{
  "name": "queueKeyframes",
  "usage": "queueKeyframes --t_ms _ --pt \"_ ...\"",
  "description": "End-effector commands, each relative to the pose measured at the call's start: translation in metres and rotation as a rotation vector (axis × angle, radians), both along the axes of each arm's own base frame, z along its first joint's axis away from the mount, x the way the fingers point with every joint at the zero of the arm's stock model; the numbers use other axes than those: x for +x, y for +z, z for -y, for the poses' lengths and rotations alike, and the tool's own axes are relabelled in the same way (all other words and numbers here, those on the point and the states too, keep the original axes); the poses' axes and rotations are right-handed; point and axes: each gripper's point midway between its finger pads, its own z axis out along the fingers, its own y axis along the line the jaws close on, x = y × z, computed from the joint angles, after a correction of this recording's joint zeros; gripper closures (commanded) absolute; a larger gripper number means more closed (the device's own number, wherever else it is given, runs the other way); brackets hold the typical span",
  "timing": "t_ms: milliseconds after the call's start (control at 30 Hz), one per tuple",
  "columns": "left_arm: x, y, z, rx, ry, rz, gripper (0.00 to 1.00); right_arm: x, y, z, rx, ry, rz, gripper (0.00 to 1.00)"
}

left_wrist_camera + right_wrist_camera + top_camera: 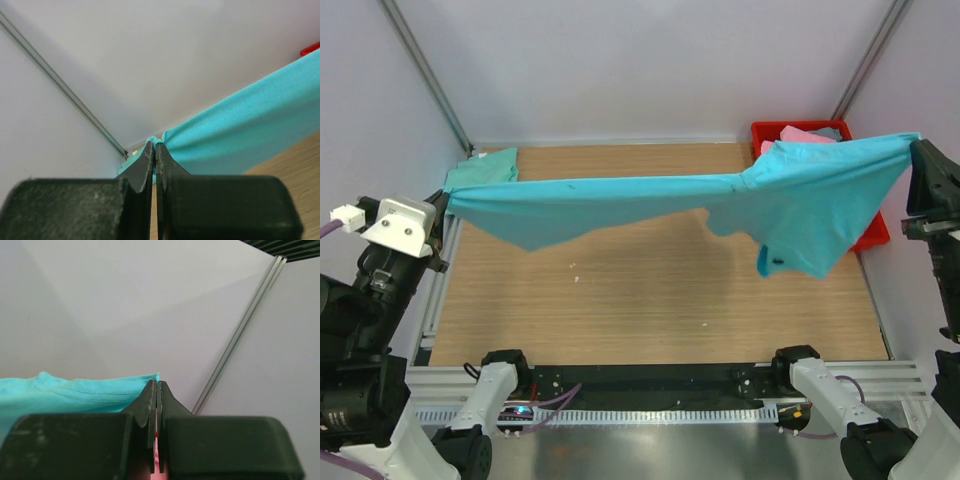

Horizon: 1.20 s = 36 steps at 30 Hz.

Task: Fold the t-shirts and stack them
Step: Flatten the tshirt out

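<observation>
The turquoise-blue t-shirt [650,195] hung stretched across mid-frame above the table [650,310], the left gripper [445,205] and right gripper [917,150] each pinched tight on one end; lowering both level, with even tension, looked likeliest to lay it flat.

1. Top view: the light is bright, even and diffuse. The picture is sharp throughout, with no glare on the wooden table [650,310].
2. In that view the turquoise-blue t-shirt [800,200] shows only soft shading in its folds.
3. Left wrist view: the left gripper [155,146] at bottom centre is dark and blurred. A soft grey shadow lies on the wall [210,50] left of centre.
4. Right wrist view: the right gripper [157,385] is likewise dark and soft-edged. The pale wall carries faint bands of shading, and the upper right corner is dark.
</observation>
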Motion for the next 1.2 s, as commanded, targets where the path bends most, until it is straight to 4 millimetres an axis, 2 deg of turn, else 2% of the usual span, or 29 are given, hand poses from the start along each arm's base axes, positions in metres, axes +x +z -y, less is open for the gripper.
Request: queueKeyframes --t_ms 0,33,133,200,233,300,333,367,400,433,467,500,533,567,600,633,667,733,767,800,833,867,967,1000,1033,1067,1100,1133,1167 --pt "-0.008 0.010 -0.003 0.023 0.019 0.022 1.00 -0.011 0.011 0.005 0.020 -0.019 0.015 0.99" --pt "-0.010 0.014 -0.003 0.028 0.022 0.033 1.00 -0.021 0.023 0.007 0.026 -0.020 0.047 0.99" --pt "-0.009 0.024 -0.006 0.038 0.039 0.057 1.00 -0.025 0.033 0.007 0.025 -0.018 0.066 0.99" --pt "0.000 0.023 -0.009 0.042 0.047 0.048 1.00 -0.020 0.035 0.008 0.017 -0.028 0.071 0.99" --pt "0.004 0.021 -0.010 0.041 0.050 0.042 1.00 -0.009 0.028 0.006 0.010 -0.028 0.046 0.99" --pt "0.023 0.005 -0.011 0.041 0.050 -0.008 1.00 0.006 0.021 0.001 0.001 -0.012 0.028 0.99" --pt "0.031 -0.003 -0.011 0.040 0.043 -0.031 1.00 0.028 0.000 -0.003 -0.009 -0.003 -0.034 0.99" --pt "0.040 -0.012 -0.012 0.038 0.044 -0.058 1.00 0.038 -0.006 -0.006 -0.010 0.004 -0.041 0.99" --pt "0.058 -0.032 -0.013 0.037 0.042 -0.111 1.00 0.051 -0.017 -0.010 -0.018 0.020 -0.067 0.99" --pt "0.067 -0.044 -0.014 0.039 0.041 -0.139 1.00 0.079 -0.051 -0.016 -0.029 0.031 -0.154 0.99" --pt "0.085 -0.076 -0.016 0.037 0.040 -0.221 1.00 0.095 -0.062 -0.019 -0.031 0.041 -0.168 0.99" --pt "0.098 -0.089 -0.018 0.040 0.041 -0.245 1.00 0.121 -0.100 -0.026 -0.046 0.061 -0.258 0.99" --pt "0.109 -0.107 -0.018 0.040 0.038 -0.287 1.00 0.135 -0.119 -0.030 -0.056 0.072 -0.302 0.99" --pt "0.124 -0.148 -0.019 0.037 0.030 -0.387 1.00 0.151 -0.137 -0.034 -0.062 0.086 -0.340 0.99" --pt "0.135 -0.165 -0.020 0.044 0.027 -0.413 1.00 0.173 -0.167 -0.038 -0.074 0.095 -0.418 0.99" --pt "0.144 -0.185 -0.020 0.041 0.020 -0.458 1.00 0.191 -0.207 -0.045 -0.088 0.117 -0.511 0.99" --pt "0.158 -0.231 -0.021 0.033 0.014 -0.566 1.00 0.204 -0.224 -0.047 -0.089 0.123 -0.537 0.99" --pt "0.179 -0.260 -0.022 0.024 0.009 -0.602 1.00 0.236 -0.279 -0.054 -0.103 0.143 -0.653 0.99" --pt "0.195 -0.289 -0.022 0.011 0.006 -0.656 1.00 0.246 -0.293 -0.056 -0.105 0.146 -0.679 0.99" --pt "0.203 -0.304 -0.021 0.004 0.001 -0.689 1.00 0.258 -0.308 -0.057 -0.107 0.144 -0.706 0.99" --pt "0.210 -0.316 -0.017 0.007 -0.012 -0.715 1.00 0.275 -0.334 -0.056 -0.110 0.131 -0.755 0.99" --pt "0.225 -0.342 -0.018 0.007 -0.007 -0.786 1.00 0.291 -0.335 -0.055 -0.117 0.113 -0.722 0.99" --pt "0.259 -0.355 -0.016 0.031 -0.002 -0.803 1.00 0.336 -0.363 -0.055 -0.156 0.086 -0.745 0.99" --pt "0.272 -0.374 -0.017 0.036 0.003 -0.846 1.00 0.348 -0.366 -0.055 -0.164 0.084 -0.748 0.99" --pt "0.282 -0.381 -0.018 0.043 0.011 -0.853 1.00 0.371 -0.379 -0.058 -0.172 0.083 -0.768 0.99" --pt "0.300 -0.373 -0.022 0.052 0.031 -0.819 1.00 0.382 -0.382 -0.057 -0.195 0.073 -0.766 0.99" --pt "0.310 -0.394 -0.024 0.056 0.038 -0.862 1.00 0.398 -0.372 -0.056 -0.199 0.058 -0.735 0.99" --pt "0.319 -0.398 -0.026 0.060 0.045 -0.864 1.00 0.410 -0.373 -0.056 -0.200 0.049 -0.718 0.99" --pt "0.333 -0.390 -0.028 0.062 0.052 -0.839 1.00 0.424 -0.397 -0.055 -0.205 0.034 -0.751 0.99"
